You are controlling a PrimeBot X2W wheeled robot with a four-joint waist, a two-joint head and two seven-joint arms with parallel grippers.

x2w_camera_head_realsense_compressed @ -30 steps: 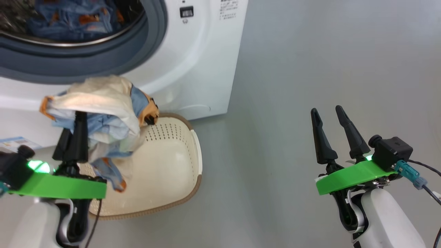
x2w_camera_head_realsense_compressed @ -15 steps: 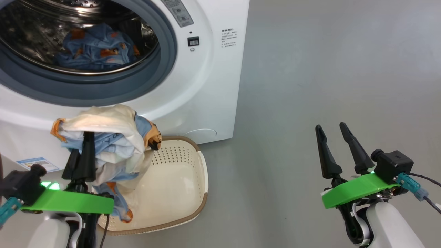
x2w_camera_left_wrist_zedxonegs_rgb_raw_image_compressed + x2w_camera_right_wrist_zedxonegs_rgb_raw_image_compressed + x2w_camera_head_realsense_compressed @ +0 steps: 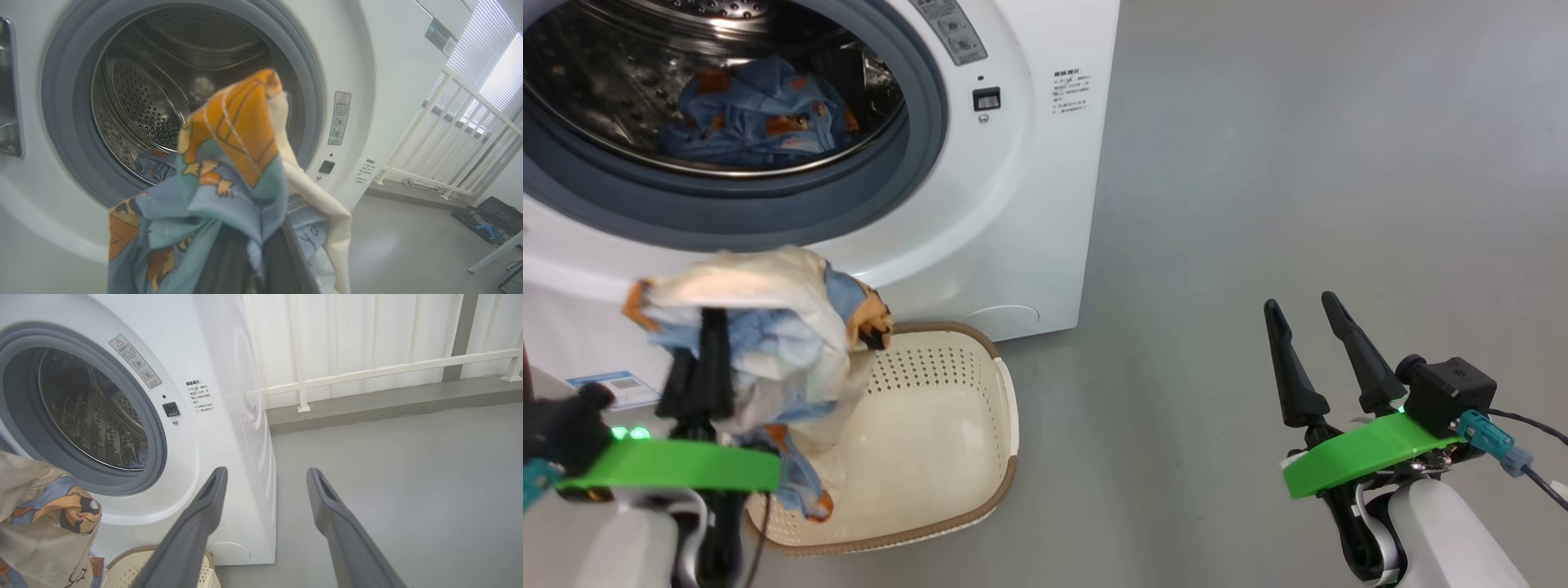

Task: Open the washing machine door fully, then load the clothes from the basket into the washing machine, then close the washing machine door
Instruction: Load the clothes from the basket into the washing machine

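The washing machine (image 3: 1021, 204) stands at the upper left with its round opening uncovered; its door is out of view. Blue printed clothes (image 3: 756, 114) lie inside the steel drum. My left gripper (image 3: 712, 322) is shut on a bundle of clothes (image 3: 768, 327), cream and light blue with orange print, held above the basket (image 3: 968, 457) and below the grey gasket. In the left wrist view the bundle (image 3: 233, 163) hangs over my left gripper (image 3: 257, 245), facing the drum (image 3: 163, 90). My right gripper (image 3: 1303, 306) stands open and empty over the floor, also seen as right gripper (image 3: 266, 470).
Grey floor (image 3: 1298, 163) stretches to the right of the machine. The basket's inside looks bare where it shows. A white railing (image 3: 388, 369) runs along the wall behind. A blue label sticker (image 3: 613, 390) sits low on the machine front.
The camera has tilted up, so more of the drum shows. My left gripper with its bundle has drifted slightly left in the last half second. The right gripper has stayed open.
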